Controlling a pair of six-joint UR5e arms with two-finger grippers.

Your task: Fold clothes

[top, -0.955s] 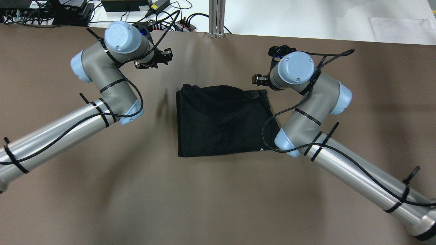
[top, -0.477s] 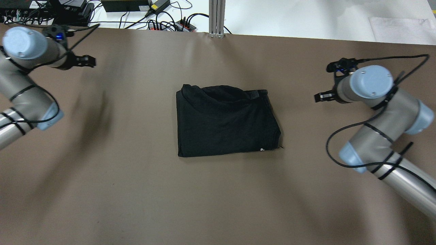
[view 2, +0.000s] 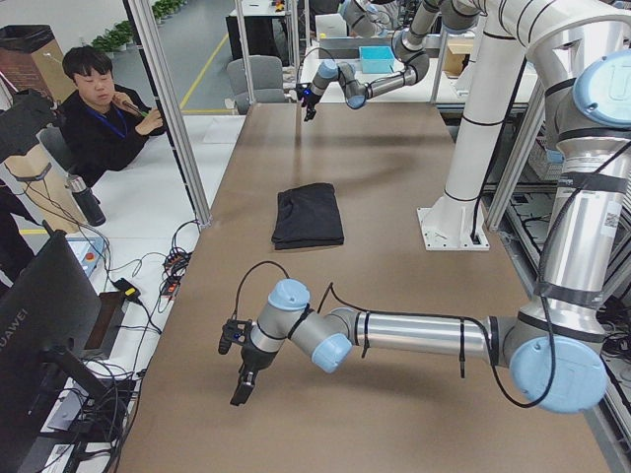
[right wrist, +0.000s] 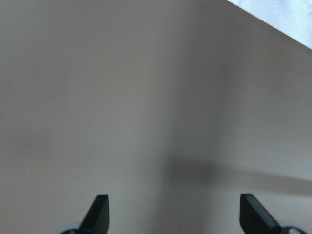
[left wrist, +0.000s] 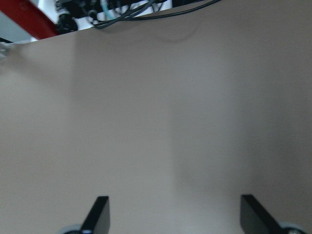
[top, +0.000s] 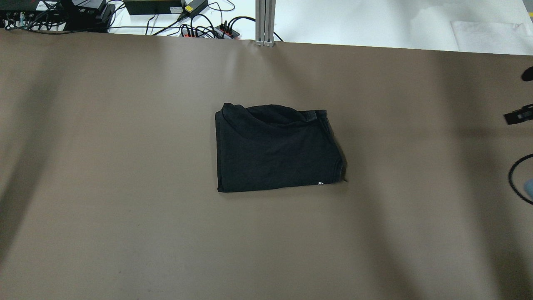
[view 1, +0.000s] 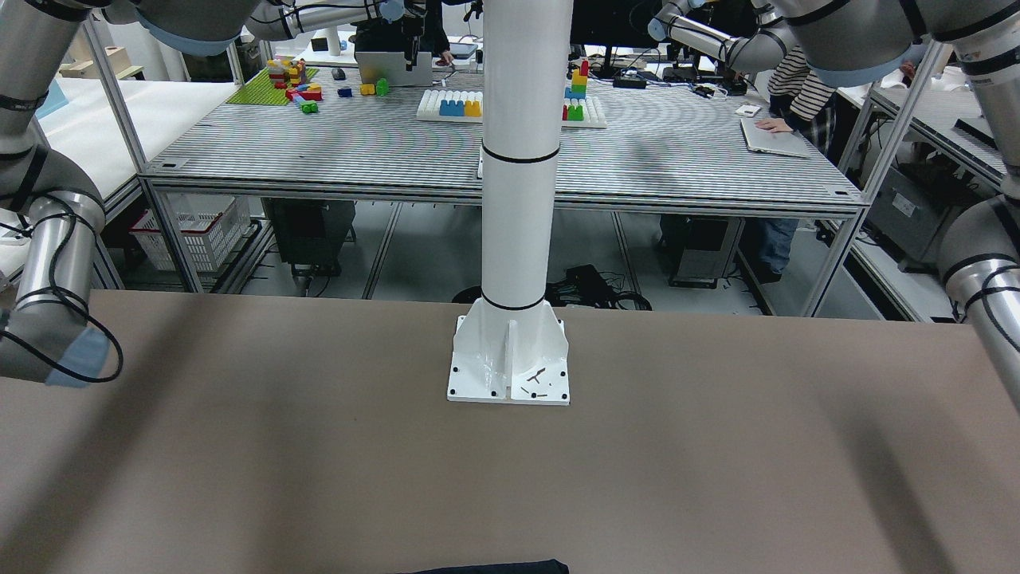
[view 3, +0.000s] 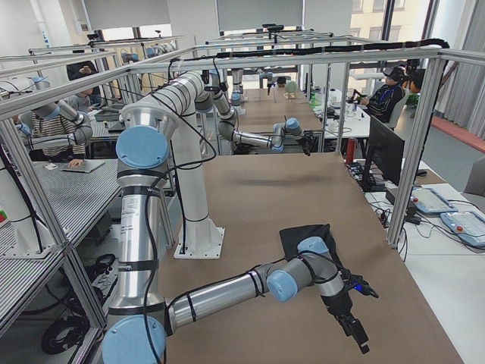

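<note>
Now the front-facing view catches only a sliver of the clothes (view 1: 486, 568) at its bottom edge, no arm near it. Overhead, both arms have swung outward since a second ago. Only the right claw (top: 517, 115) shows, at the edge, with the folded clothes well apart from it at mid-desk (top: 125, 208). From the left side, the left claw (view 2: 242, 379) hangs far from the clothes, which lie between the two claws. Each wrist view shows jaws spread wide over bare desk, holding nothing. The fold looks finished.

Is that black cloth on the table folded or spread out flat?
Folded: the black garment lies as a compact rectangle with layered edges showing.
</note>
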